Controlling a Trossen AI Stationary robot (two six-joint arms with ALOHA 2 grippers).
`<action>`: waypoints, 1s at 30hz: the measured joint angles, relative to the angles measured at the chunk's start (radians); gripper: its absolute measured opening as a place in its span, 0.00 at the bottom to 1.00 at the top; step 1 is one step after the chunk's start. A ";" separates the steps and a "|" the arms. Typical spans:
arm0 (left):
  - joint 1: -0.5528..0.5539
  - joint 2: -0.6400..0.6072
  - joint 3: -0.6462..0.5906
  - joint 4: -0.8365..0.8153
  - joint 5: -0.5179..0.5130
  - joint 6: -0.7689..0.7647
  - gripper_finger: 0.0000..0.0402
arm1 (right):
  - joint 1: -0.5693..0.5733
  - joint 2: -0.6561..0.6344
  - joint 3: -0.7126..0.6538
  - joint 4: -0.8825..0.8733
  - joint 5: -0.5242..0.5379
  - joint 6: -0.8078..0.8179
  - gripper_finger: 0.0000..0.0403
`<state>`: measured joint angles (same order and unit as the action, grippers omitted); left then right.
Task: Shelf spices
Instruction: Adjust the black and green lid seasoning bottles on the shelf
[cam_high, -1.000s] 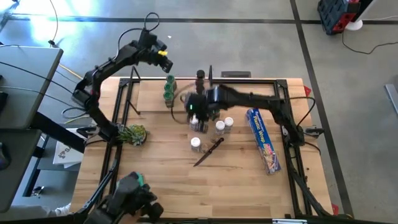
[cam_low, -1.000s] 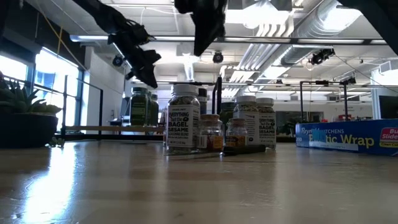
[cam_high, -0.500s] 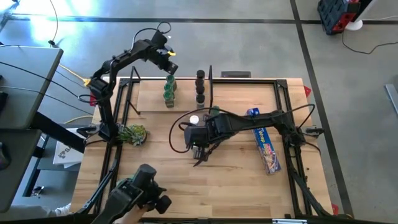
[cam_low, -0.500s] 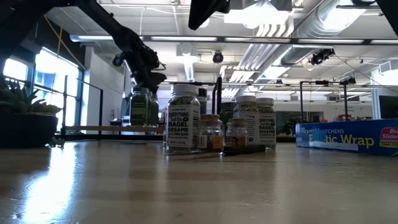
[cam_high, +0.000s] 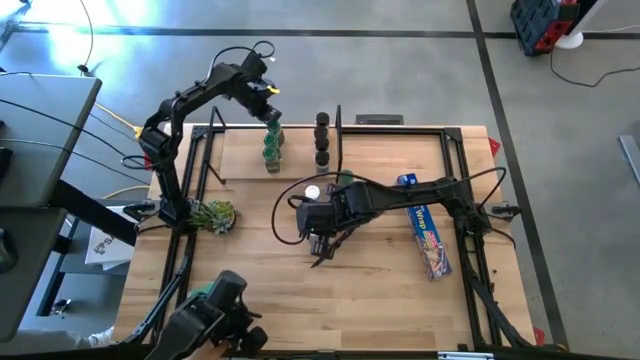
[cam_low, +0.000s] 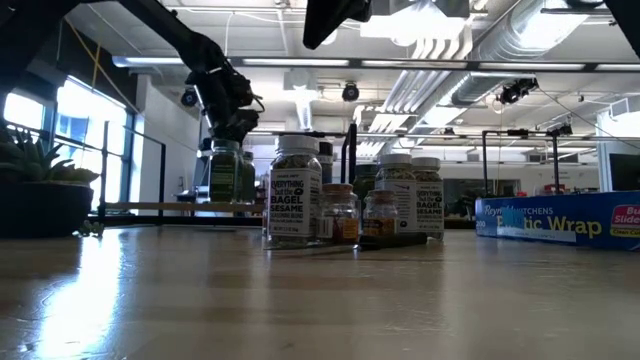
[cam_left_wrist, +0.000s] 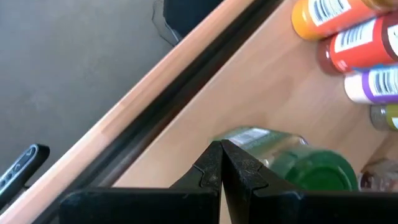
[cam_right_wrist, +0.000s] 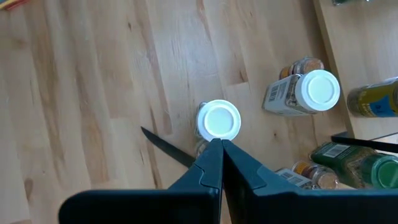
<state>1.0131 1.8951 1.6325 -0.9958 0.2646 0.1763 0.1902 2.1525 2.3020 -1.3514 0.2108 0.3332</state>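
Spices: green-capped jars (cam_high: 271, 146) and dark-capped jars (cam_high: 321, 137) on shelf (cam_high: 300, 150), far side of desk (cam_high: 260, 270); white-capped jars (cam_low: 296, 190) mid-desk.
Left gripper (cam_high: 270, 112): above green-capped jars, fingers together, empty.
Right gripper (cam_right_wrist: 221, 144): over white-capped jar (cam_right_wrist: 218, 121), fingers together, empty.

Bright, even light fills the room from ceiling fixtures (cam_low: 420, 25), which blow out to white in the low view, and daylight comes through the windows (cam_low: 75, 120) on the left. The desk (cam_low: 320, 300) carries a soft sheen there, and its near surface is out of focus. From above, a hard glare burns the floor (cam_high: 60, 40) at the far left. The left wrist view is soft, its jars (cam_left_wrist: 348, 37) blurred. The right wrist view is crisp, with faint shadows.
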 joint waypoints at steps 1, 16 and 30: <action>-0.001 -0.003 0.000 -0.007 -0.001 0.000 0.00 | 0.000 0.000 0.000 0.000 0.000 0.000 0.00; -0.016 -0.012 0.000 0.101 -0.002 -0.052 0.00 | -0.005 0.000 0.000 0.002 0.000 -0.001 0.00; -0.058 0.001 0.000 0.010 0.041 -0.050 0.00 | -0.022 0.001 0.000 0.006 0.011 0.002 0.00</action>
<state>0.9548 1.8959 1.6321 -0.9863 0.3058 0.1261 0.1684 2.1532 2.3016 -1.3455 0.2218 0.3348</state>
